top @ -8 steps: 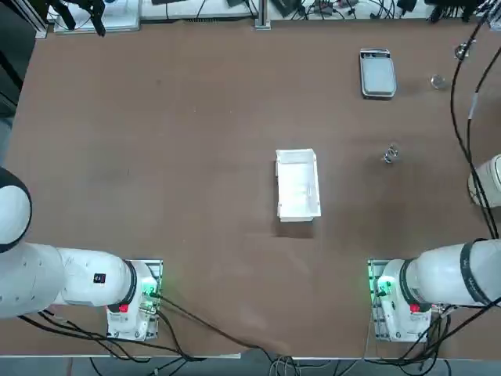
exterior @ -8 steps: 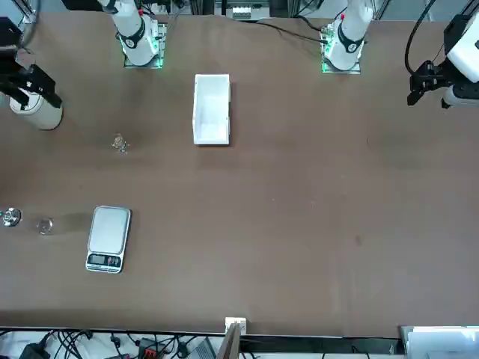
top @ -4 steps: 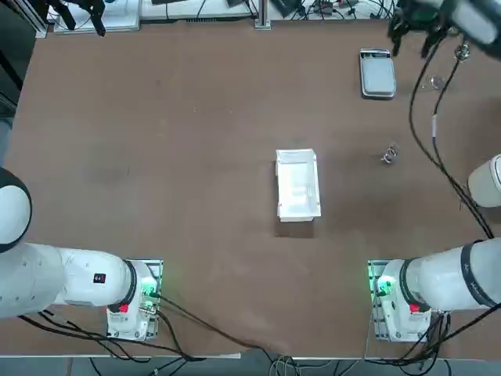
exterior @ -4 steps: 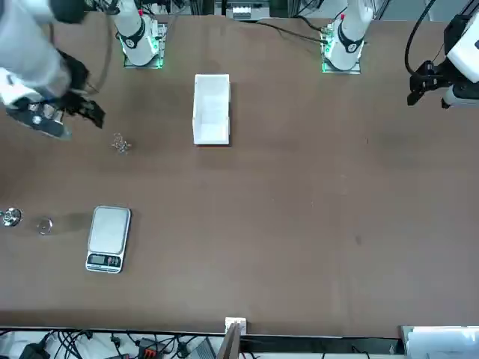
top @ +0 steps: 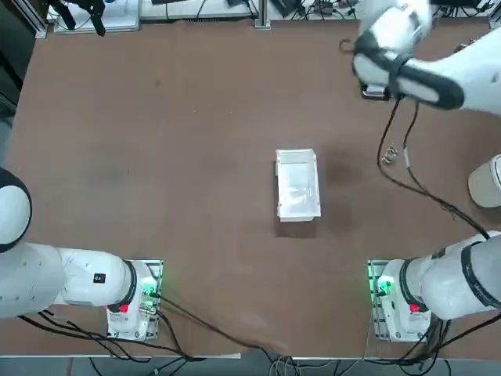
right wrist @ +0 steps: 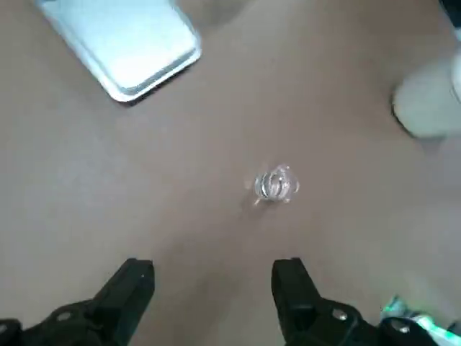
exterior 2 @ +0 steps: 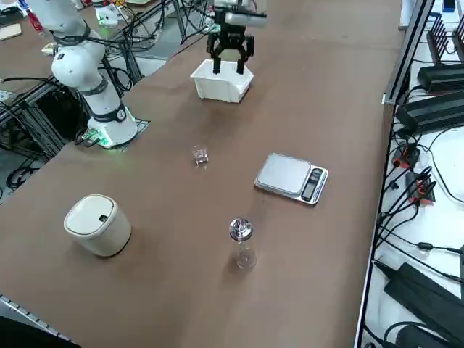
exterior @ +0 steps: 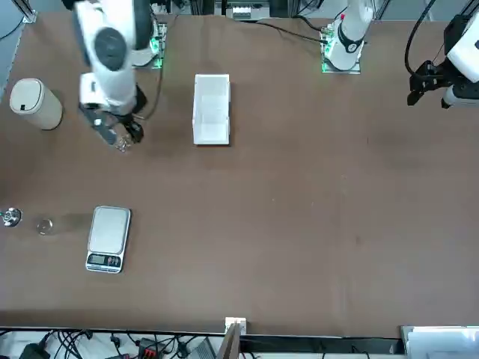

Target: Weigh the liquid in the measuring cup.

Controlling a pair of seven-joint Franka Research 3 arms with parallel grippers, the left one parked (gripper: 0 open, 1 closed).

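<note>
White tray: left of the scale and nearer the arm bases, well apart from it; it seems to play no part in the weighing.
Scale: the landmark, flat on the table, its pan bare; I cannot tell whether the display is lit. If it is off or not zeroed when the cup lands, the reading would be wrong or missing.
Right gripper: raised above the table on the base side of the scale, claw spread wide, nothing between the fingers. Lowered as it now aims, it might miss the cup, which lies ahead of the fingertips rather than between them.
Measuring cup: on the table, a little right of the scale and nearer the bases, untouched. Its clear, glinting wall could fool the aim; a hard or off-centre pinch might make it slip, tip and spill. I cannot make out the liquid or its level. Set down near the pan's edge, it could tilt.
Glass bottle: right of the scale, upright, metal-topped. Also clear, so it might be mistaken for the cup, or be knocked over by a wide swing.
White canister: further right of the scale and nearer the bases; a low sweep of the arm could bump it.
</note>
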